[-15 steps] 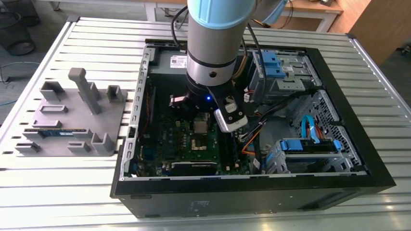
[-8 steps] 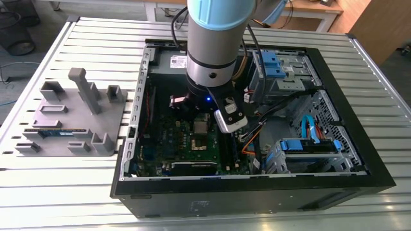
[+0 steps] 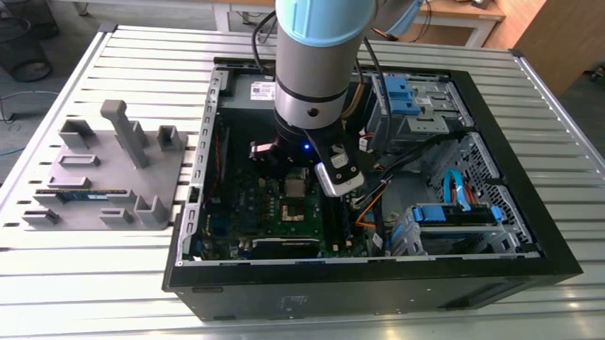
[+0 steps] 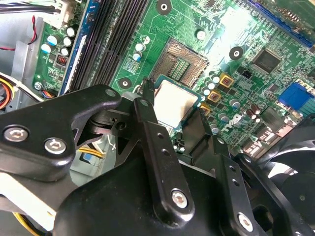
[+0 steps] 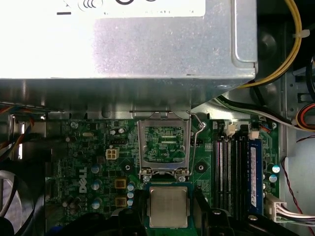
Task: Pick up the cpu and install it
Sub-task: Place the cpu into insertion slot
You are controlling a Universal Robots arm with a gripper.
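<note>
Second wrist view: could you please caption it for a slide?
Black gripper holding the flat square silver cpu near the open socket on the green motherboard.

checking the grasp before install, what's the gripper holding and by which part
The gripper holds the cpu, pinched between its fingers by two opposite side edges, metal top left uncovered.

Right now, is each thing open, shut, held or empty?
cpu: held up, not in the socket yet.
gripper: shut on the cpu.
socket: open and empty.
computer case: lying flat, side open.
memory stick: lying in the grey tray.
</note>
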